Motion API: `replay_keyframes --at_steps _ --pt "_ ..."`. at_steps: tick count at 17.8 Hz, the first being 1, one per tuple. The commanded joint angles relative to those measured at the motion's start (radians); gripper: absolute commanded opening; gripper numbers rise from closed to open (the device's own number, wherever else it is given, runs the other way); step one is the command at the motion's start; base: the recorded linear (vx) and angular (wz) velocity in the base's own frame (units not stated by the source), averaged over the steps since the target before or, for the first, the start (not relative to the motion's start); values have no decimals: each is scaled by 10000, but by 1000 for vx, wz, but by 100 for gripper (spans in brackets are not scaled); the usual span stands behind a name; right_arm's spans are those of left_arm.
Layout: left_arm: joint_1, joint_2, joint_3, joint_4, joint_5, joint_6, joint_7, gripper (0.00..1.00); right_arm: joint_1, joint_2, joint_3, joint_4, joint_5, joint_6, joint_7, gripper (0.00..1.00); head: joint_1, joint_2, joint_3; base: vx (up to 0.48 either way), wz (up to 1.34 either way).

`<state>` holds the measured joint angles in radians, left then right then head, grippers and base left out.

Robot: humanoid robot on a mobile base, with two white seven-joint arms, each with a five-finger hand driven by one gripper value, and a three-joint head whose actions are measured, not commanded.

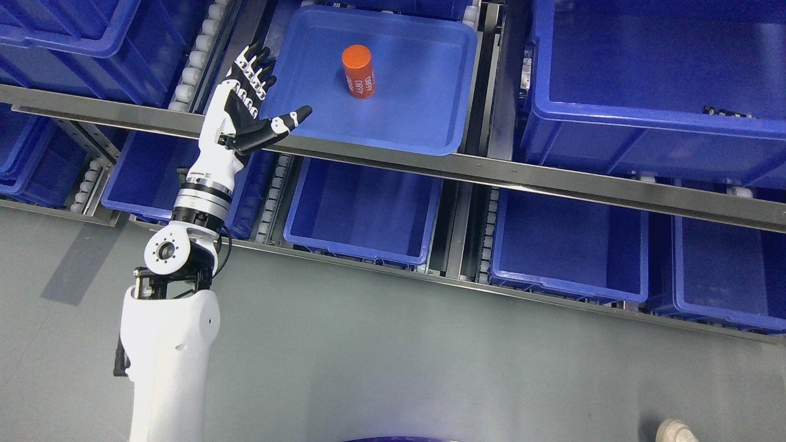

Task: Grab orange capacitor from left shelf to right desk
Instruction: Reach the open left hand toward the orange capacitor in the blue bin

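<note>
I have the left hand (249, 101) raised at the shelf (393, 161), fingers spread wide and thumb out, holding nothing. The orange capacitor (358, 71) stands upright in the blue bin (430, 132) on the upper level, to the hand's right and apart from it. I judge this the reach; next I need to carry the palm over the bin wall and close around the cylinder.

Single head view: camera mounted high, aimed steeply down and forward at tiered shelf (466, 169) of blue bins (374, 80) (medium range); grey floor (381, 356) fills lower frame.
</note>
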<state>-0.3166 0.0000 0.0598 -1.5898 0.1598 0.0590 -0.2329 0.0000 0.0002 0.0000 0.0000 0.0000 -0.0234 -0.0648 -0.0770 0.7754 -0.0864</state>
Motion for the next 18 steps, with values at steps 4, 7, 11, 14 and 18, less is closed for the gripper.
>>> replay_keyframes --at_steps 4,7,11,14,18 --pt "21 175 -122 159 -3 54 43 100 230 -176 -107 -175 61 3 3 100 0 0 0 0 0" --pt "-269 175 -137 632 -33 146 13 100 230 -176 -107 -175 61 3 3 100 0 0 0 0 0" --pt "-1509 175 -306 2194 -492 131 -246 100 230 -176 -107 -175 61 3 3 100 0 0 0 0 0" --pt "-2844 175 -367 4387 -769 23 -554 100 230 -176 -107 -175 61 3 3 100 0 0 0 0 0" --pt "-3935 175 -826 6138 -800 8 -555 100 215 -176 -107 -175 61 3 3 100 0 0 0 0 0"
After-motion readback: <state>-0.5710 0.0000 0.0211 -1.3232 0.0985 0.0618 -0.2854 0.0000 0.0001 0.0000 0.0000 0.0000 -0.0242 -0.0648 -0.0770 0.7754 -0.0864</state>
